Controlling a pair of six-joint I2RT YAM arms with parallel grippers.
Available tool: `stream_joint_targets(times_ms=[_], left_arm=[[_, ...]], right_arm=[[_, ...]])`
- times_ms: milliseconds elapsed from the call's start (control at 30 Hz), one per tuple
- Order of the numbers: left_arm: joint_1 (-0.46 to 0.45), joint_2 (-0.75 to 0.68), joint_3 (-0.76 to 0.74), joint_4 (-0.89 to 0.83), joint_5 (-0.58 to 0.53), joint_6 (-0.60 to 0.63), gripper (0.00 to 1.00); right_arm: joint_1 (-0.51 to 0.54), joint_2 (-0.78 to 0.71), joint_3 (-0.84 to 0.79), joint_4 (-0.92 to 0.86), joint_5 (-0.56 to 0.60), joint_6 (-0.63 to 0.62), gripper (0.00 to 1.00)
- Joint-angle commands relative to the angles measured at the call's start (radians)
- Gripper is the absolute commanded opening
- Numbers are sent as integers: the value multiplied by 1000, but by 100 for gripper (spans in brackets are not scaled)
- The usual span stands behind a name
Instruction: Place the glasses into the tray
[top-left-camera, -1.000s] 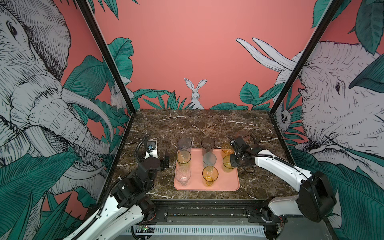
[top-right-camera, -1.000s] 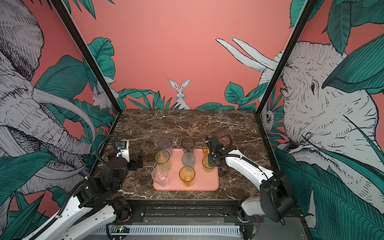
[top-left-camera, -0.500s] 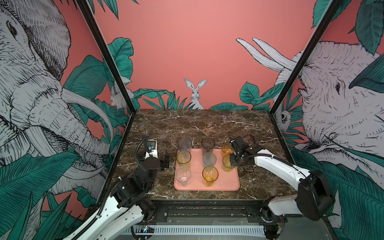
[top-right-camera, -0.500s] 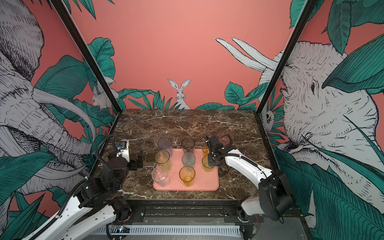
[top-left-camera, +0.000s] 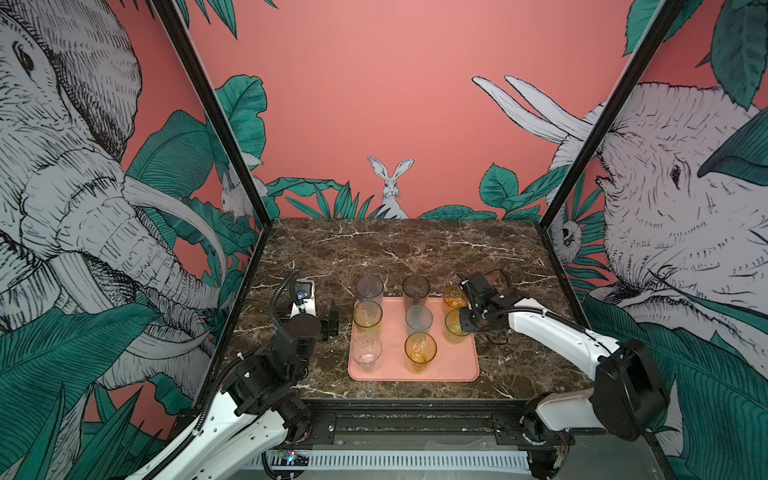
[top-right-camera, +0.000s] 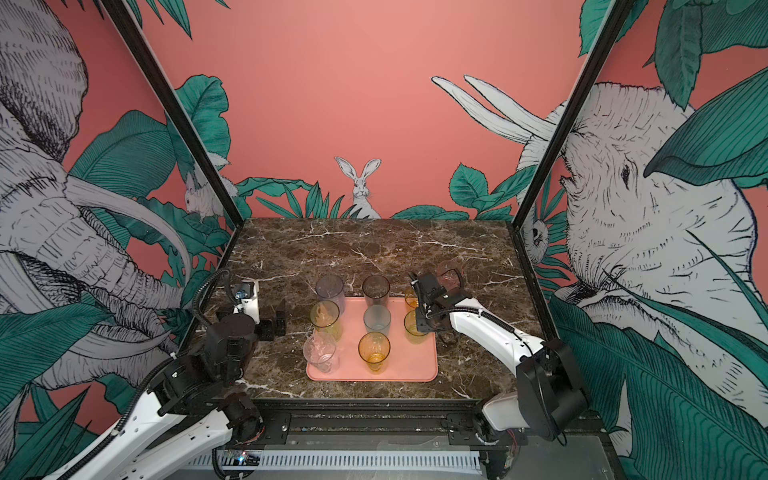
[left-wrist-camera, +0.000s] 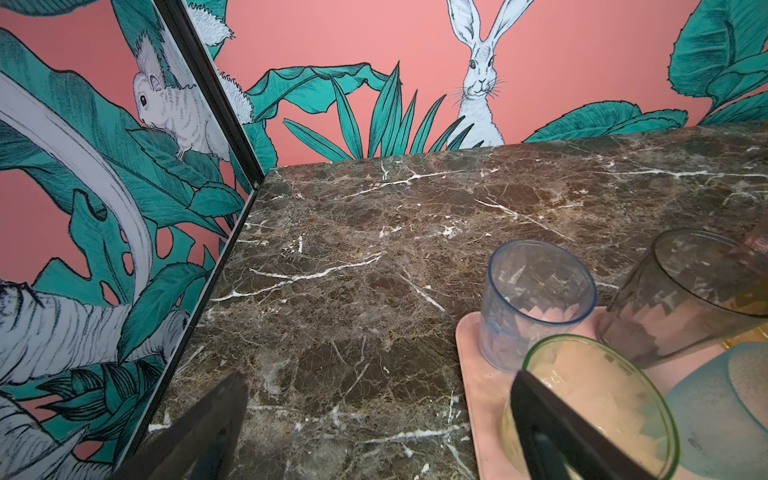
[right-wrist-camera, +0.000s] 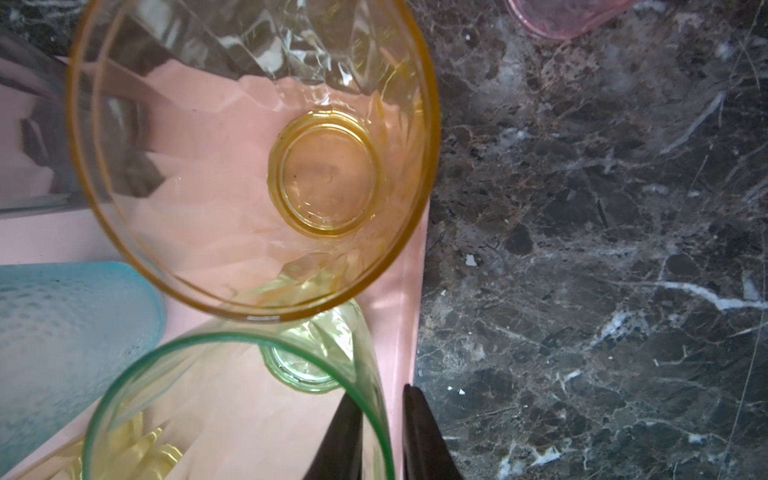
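Right tool (right-wrist-camera: 380, 395) straddles the green glass (right-wrist-camera: 232, 409) rim, slightly parted (left tool (left-wrist-camera: 376, 378) gapes wide, empty).

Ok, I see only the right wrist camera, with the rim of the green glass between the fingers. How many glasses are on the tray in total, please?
Observer: Eight are on the tray, in three columns, as both top views show.
Operator: And the pink rim at the edge of my picture?
Observer: That is the pink glass, the only one off the tray. It stands on the table beyond the tray's far right corner.
Operator: Which place is free for it?
Observer: The near right corner of the tray, beside the front amber glass.
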Motion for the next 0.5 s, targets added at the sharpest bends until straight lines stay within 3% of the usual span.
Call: stream_joint_targets(times_ms=[0,200,467], left_arm=[[4,2,-1,13,3,-4,99],[5,-8,-3,5,1,-7,99],[5,-16,2,-4,-6,-8,99]], right_arm=[[-5,-14,22,-18,1,0,25],[-5,-50,51,-62,17,-4,38],[-5,-123,131,-143,49,-28,45]])
